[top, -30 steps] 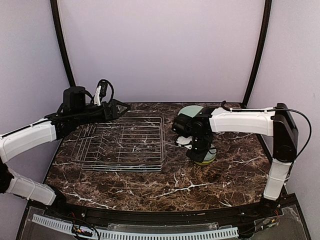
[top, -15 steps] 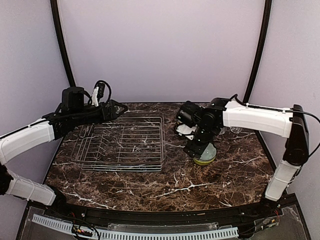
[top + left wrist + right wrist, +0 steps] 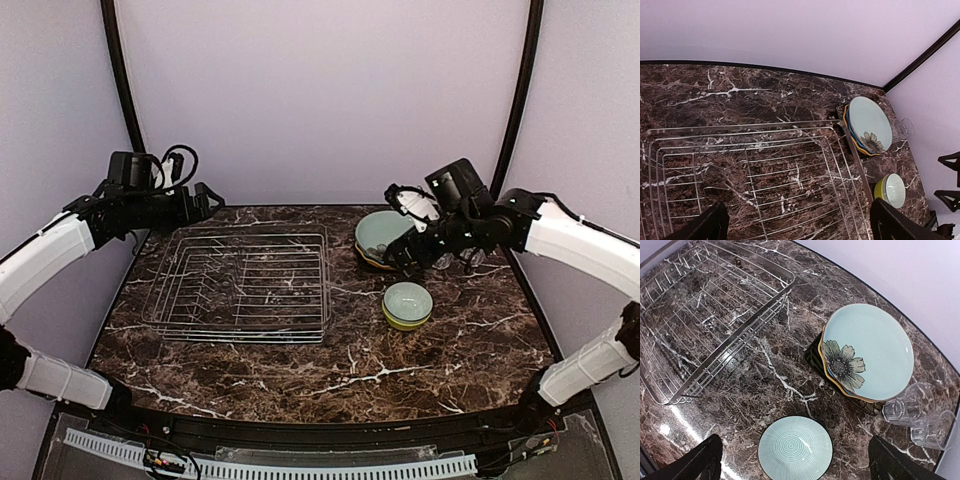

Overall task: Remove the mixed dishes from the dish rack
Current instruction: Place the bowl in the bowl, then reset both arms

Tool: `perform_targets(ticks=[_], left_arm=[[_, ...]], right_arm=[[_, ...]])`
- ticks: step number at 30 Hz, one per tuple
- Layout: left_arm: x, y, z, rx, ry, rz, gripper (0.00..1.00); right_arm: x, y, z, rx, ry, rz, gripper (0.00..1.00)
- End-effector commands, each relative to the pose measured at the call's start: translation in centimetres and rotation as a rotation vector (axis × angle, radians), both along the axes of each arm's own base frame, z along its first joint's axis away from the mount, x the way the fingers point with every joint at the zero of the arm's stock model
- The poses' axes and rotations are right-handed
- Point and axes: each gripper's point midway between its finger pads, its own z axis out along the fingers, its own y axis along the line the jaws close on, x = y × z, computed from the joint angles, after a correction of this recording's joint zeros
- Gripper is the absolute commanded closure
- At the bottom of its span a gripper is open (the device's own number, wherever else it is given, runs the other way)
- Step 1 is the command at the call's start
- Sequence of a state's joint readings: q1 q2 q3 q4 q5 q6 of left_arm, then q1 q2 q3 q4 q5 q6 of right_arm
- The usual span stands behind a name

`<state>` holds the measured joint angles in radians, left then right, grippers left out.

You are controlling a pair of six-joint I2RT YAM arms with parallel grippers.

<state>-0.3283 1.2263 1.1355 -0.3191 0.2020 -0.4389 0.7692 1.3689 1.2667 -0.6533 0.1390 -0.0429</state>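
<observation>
Reading this as unload done: the dish rack [image 3: 240, 285] holds no dishes and sits on the left of the counter [image 3: 350, 385]. All the dishes are to its right. The flower plate [image 3: 875, 350] tops a stack at the back. The pale-green bowl [image 3: 795, 447] is nested in the yellow-green bowl [image 3: 879, 190] in front of that stack. Two glasses [image 3: 902, 409] stand just beside the stack, on the side away from the rack.

Left pincer [image 3: 800, 225] is spread wide with nothing in it, above the rack's back-left corner. Right pincer [image 3: 800, 460] is also spread wide and unloaded, high over the bowls and stack.

Step in hand, my guess: park both arms.
- Right: go straight up before swinging, since the glasses and stack sit close under the wrist. No sweep across the bowls.
- Left: clear the tines and rail before pulling back.

Hard to see:
- The lower plates [image 3: 815, 359] show only as yellow and blue rims plus a black corner, so I can't confirm count or pattern.
- The glasses are clear and faint overhead. I can't tell whether they're upright or lying.
- The yellow-green bowl shows its rim only.
- Both wrist views crop the fingertips at the frame bottom.
- The left wrist view crops the rack's near side.
</observation>
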Motion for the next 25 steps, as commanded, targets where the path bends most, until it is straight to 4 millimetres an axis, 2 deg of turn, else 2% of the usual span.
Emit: perform_targets(ticks=[1, 6, 12, 20, 25], left_arm=[[-0.8, 1.8, -2.9, 0.132, 0.093, 0.028, 0.01], [-1.3, 3.0, -6.3, 0.204, 0.157, 0.071, 0.01], [-2.3, 4.6, -8.3, 0.377, 0.156, 0.122, 0.01], [-3.0, 5.2, -9.5, 0.451, 0.154, 0.149, 0.01], [-2.6, 5.1, -9.4, 0.450, 0.151, 0.155, 0.01]], right_arm=[[1.0, -0.7, 1.4, 0.274, 0.000, 0.005, 0.01], [1.6, -4.1, 0.6, 0.455, 0.044, -0.058, 0.01], [1.8, -6.8, -1.7, 0.604, 0.114, -0.109, 0.01], [1.6, -7.1, -2.5, 0.670, 0.140, -0.111, 0.01], [1.4, -7.1, -2.1, 0.680, 0.138, -0.099, 0.01]])
